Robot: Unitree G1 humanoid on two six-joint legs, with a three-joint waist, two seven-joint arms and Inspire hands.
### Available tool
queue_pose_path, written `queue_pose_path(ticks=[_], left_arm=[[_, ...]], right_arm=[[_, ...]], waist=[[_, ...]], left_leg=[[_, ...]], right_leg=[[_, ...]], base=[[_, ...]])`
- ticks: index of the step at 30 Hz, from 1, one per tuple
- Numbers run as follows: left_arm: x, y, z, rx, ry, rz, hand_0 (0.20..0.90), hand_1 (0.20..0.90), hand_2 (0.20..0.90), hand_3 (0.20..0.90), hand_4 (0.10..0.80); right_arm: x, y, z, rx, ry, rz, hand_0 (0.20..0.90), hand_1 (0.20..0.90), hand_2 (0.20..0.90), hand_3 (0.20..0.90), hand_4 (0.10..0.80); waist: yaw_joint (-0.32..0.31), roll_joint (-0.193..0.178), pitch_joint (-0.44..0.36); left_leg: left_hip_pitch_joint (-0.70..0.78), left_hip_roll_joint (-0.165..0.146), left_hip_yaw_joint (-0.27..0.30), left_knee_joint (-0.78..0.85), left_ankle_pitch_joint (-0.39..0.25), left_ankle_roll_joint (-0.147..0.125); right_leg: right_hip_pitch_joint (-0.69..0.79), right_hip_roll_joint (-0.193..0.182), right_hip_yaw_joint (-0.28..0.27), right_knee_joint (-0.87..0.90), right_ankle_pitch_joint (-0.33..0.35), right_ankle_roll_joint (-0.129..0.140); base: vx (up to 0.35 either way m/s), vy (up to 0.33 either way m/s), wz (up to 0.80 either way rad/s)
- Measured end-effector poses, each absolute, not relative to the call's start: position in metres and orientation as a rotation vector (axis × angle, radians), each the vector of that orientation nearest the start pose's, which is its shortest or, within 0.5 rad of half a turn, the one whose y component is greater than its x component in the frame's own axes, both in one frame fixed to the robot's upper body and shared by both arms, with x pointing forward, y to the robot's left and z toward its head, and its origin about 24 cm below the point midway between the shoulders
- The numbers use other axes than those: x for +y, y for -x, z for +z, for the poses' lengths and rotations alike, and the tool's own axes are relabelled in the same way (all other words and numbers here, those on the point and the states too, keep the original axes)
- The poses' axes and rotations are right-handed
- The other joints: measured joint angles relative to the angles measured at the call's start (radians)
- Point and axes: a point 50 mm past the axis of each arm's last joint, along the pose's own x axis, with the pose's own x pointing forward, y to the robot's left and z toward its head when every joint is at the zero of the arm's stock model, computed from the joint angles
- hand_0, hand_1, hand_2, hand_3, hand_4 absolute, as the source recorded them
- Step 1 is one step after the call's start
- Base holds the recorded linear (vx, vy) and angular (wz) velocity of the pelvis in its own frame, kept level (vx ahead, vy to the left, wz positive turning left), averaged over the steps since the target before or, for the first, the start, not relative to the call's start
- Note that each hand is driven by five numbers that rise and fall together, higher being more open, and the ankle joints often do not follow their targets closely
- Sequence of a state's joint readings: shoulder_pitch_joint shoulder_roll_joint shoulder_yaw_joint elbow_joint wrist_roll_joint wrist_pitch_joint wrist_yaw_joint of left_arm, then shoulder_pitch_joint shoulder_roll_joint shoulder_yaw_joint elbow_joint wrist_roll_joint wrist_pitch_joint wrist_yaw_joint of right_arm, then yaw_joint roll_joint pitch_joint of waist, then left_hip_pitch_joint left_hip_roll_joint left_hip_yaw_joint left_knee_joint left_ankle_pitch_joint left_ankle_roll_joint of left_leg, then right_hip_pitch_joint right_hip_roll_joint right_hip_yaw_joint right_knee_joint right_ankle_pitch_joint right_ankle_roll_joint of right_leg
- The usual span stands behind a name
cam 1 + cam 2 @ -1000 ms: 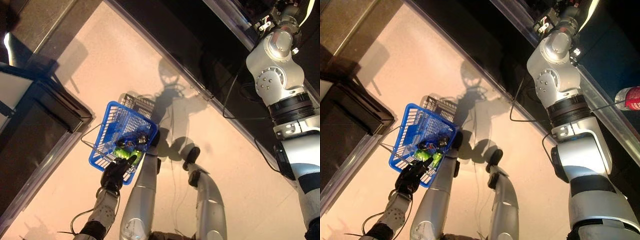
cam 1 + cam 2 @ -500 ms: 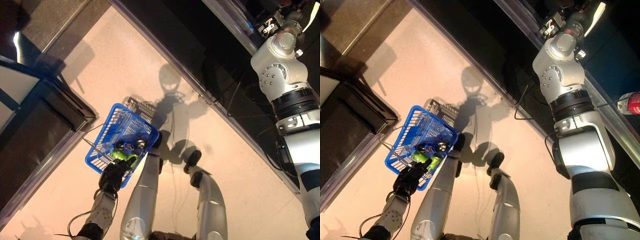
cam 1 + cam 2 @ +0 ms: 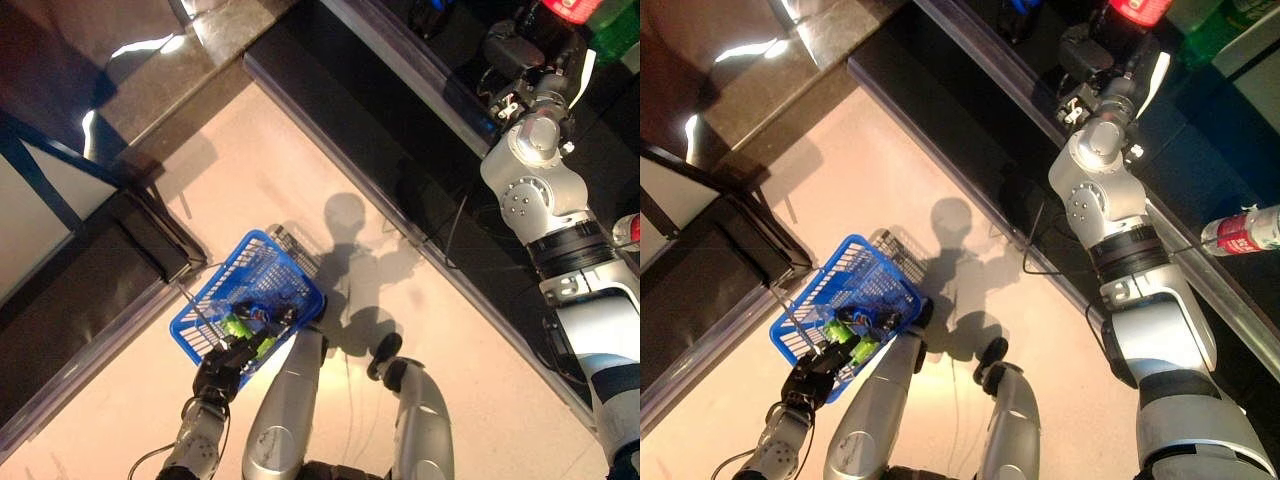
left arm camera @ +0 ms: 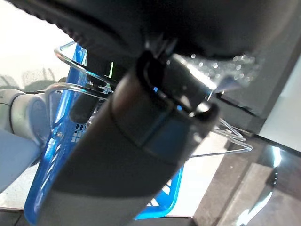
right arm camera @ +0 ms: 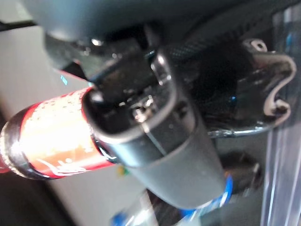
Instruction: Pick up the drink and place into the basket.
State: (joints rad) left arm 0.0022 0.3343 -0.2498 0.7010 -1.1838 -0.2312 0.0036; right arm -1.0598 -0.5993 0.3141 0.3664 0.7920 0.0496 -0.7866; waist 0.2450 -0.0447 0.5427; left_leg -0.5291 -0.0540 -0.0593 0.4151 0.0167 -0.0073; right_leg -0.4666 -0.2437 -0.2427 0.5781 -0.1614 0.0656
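Note:
A red drink (image 3: pixel 1137 10) is held over the dark shelf at the top right. It shows close up as a red drink (image 5: pixel 47 136) in the right wrist view, with the thumb (image 5: pixel 150 136) lying across it. My right hand (image 3: pixel 1090 60) is raised to the shelf; its grip is shut around the drink. The blue basket (image 3: pixel 222 290) hangs low on the left with green and dark items (image 3: pixel 250 318) inside. My left hand (image 3: pixel 220 368) is shut on its wire handle (image 4: pixel 77 89).
A clear bottle with a red label (image 3: pixel 1240 232) lies on the shelf ledge at the right. Green goods (image 3: pixel 615 30) sit on the shelf by the red drink. A dark cabinet (image 3: pixel 90 290) stands left of the basket, on a pale floor (image 3: pixel 250 180).
The camera has tilted up toward the shelf. My right arm has stretched farther up, and the red drink has come into view. The basket stays in my left hand.

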Motion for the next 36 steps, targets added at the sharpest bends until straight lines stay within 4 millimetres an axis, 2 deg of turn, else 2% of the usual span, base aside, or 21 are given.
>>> queue_pose_path(ticks=[4, 7, 10, 11, 14, 20, 22, 26, 31, 36], left_arm=[[0.230, -0.192, -0.088, 0.463, 0.692, 0.392, 0.300, 0.300, 0.300, 0.200, 0.100], [0.230, -0.192, -0.087, 0.451, 0.703, 0.389, 0.300, 0.300, 0.300, 0.200, 0.100], [0.231, -0.189, -0.085, 0.435, 0.715, 0.388, 0.300, 0.300, 0.300, 0.200, 0.100], [0.231, -0.184, -0.085, 0.434, 0.712, 0.382, 0.300, 0.300, 0.300, 0.200, 0.100], [0.227, -0.181, -0.080, 0.410, 0.721, 0.345, 0.300, 0.300, 0.300, 0.200, 0.100], [0.220, -0.193, -0.069, 0.365, 0.716, 0.271, 0.300, 0.300, 0.300, 0.200, 0.100], [0.215, -0.197, -0.060, 0.340, 0.712, 0.226, 0.300, 0.300, 0.300, 0.200, 0.100], [0.207, -0.206, -0.036, 0.268, 0.723, 0.129, 0.300, 0.300, 0.300, 0.200, 0.100], [0.203, -0.216, -0.006, 0.218, 0.645, -0.006, 0.300, 0.300, 0.300, 0.200, 0.100], [0.204, -0.219, 0.005, 0.210, 0.607, -0.075, 0.300, 0.300, 0.300, 0.200, 0.100]], right_arm=[[-0.176, -0.362, 0.282, -0.448, -0.109, -0.387, 0.300, 0.300, 0.300, 0.200, 0.100], [-0.173, -0.358, 0.265, -0.415, -0.051, -0.347, 0.300, 0.300, 0.300, 0.200, 0.100], [-0.172, -0.353, 0.246, -0.373, -0.042, -0.315, 0.300, 0.300, 0.300, 0.200, 0.100], [-0.169, -0.349, 0.230, -0.334, -0.052, -0.287, 0.300, 0.300, 0.300, 0.200, 0.100], [-0.160, -0.341, 0.206, -0.279, -0.072, -0.217, 0.300, 0.300, 0.300, 0.200, 0.100], [-0.152, -0.332, 0.183, -0.207, -0.066, -0.136, 0.300, 0.300, 0.300, 0.200, 0.100], [-0.138, -0.325, 0.170, -0.167, -0.053, -0.048, 0.300, 0.300, 0.300, 0.200, 0.100], [-0.115, -0.311, 0.159, -0.145, -0.034, 0.104, 0.300, 0.300, 0.300, 0.200, 0.100], [-0.097, -0.306, 0.152, -0.125, -0.030, 0.188, 0.300, 0.300, 0.300, 0.200, 0.100], [-0.087, -0.303, 0.148, -0.109, -0.035, 0.218, 0.300, 0.300, 0.300, 0.200, 0.100]], waist=[[0.001, 0.002, 0.000], [-0.001, 0.002, 0.000], [-0.002, 0.002, 0.000], [-0.003, 0.002, 0.000], [-0.005, 0.005, 0.000], [-0.004, 0.008, -0.001], [-0.001, 0.008, -0.001], [0.001, 0.011, -0.001], [0.035, 0.011, -0.001], [0.067, 0.011, -0.001]], left_leg=[[0.082, 0.000, -0.002, -0.059, 0.014, -0.009], [0.151, -0.002, -0.005, -0.102, 0.025, -0.014], [0.203, 0.000, -0.010, -0.136, 0.026, -0.016], [0.241, 0.000, -0.012, -0.155, 0.026, -0.017], [0.279, 0.003, -0.014, -0.180, 0.026, -0.017], [0.302, 0.002, -0.033, -0.195, 0.027, -0.020], [0.335, 0.001, -0.038, -0.212, 0.026, -0.020], [0.358, -0.001, -0.056, -0.222, 0.026, -0.022], [0.369, 0.001, -0.087, -0.226, 0.022, -0.031], [0.370, -0.006, -0.116, -0.226, 0.018, -0.037]], right_leg=[[0.061, 0.000, -0.002, -0.020, -0.011, -0.004], [0.123, 0.001, -0.012, -0.041, -0.022, -0.006], [0.172, 0.001, -0.023, -0.060, -0.031, -0.006], [0.207, 0.002, -0.025, -0.072, -0.036, -0.004], [0.246, 0.007, -0.030, -0.096, -0.038, -0.001], [0.286, 0.011, -0.052, -0.117, -0.039, 0.005], [0.320, 0.011, -0.053, -0.131, -0.044, 0.009], [0.354, 0.014, -0.074, -0.146, -0.048, 0.008], [0.386, 0.020, -0.107, -0.165, -0.058, 0.005], [0.406, 0.017, -0.137, -0.168, -0.069, 0.011]], base=[[-0.007, -0.005, 0.02], [0.005, -0.008, 0.01], [0.069, -0.033, 0.05], [0.069, -0.023, 0.03], [0.035, -0.014, 0.00], [0.032, -0.025, 0.09], [0.016, -0.051, 0.08], [0.007, -0.071, 0.10], [-0.017, -0.032, 0.15], [-0.006, -0.031, 0.20]])
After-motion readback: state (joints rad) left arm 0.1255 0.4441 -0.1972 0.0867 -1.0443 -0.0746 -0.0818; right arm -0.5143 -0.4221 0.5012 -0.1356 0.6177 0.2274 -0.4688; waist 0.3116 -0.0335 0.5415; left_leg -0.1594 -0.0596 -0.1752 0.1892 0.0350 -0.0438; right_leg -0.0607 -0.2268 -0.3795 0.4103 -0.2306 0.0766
